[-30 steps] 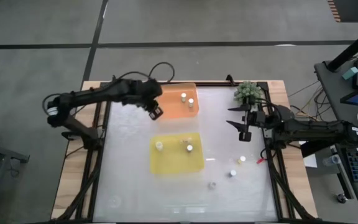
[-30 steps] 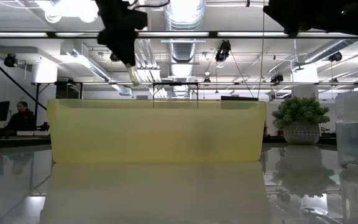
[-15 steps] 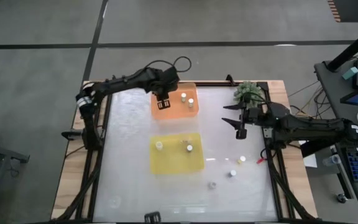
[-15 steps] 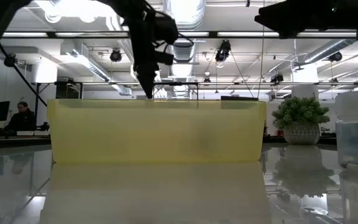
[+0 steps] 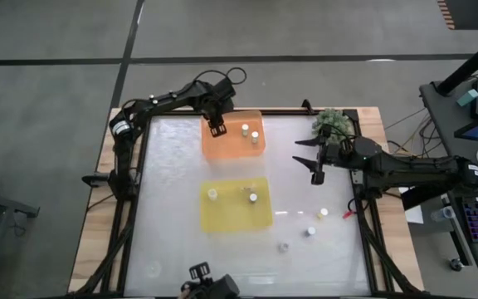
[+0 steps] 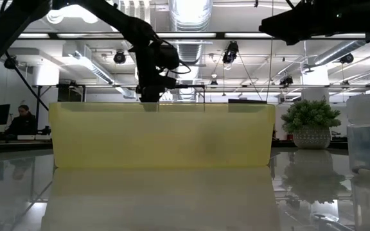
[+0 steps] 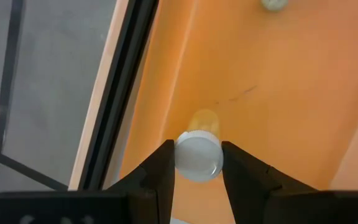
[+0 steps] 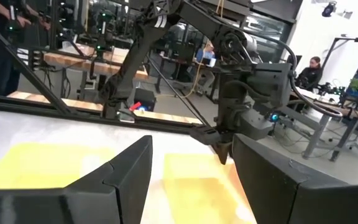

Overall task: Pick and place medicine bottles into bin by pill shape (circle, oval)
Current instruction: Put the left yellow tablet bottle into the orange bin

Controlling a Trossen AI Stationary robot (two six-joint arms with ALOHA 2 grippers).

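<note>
No label or writing is legible on anything. The left end effector (image 5: 217, 129) hangs over the orange rectangular plastic tray (image 5: 226, 148), clamped on a pale yellow white-capped medicine bottle (image 7: 198, 154); only the left wrist view shows that grip. Just nearer on the white glossy desk (image 5: 168, 208) lies the yellow plastic tray (image 5: 231, 218). The right end effector (image 5: 313, 160) hovers near the green spiky plant ball (image 5: 330, 122), fingers spread.

Left claw (image 5: 217, 129) – gripping bottle (image 7: 198, 155) – moved over orange tray (image 5: 232, 148).
</note>
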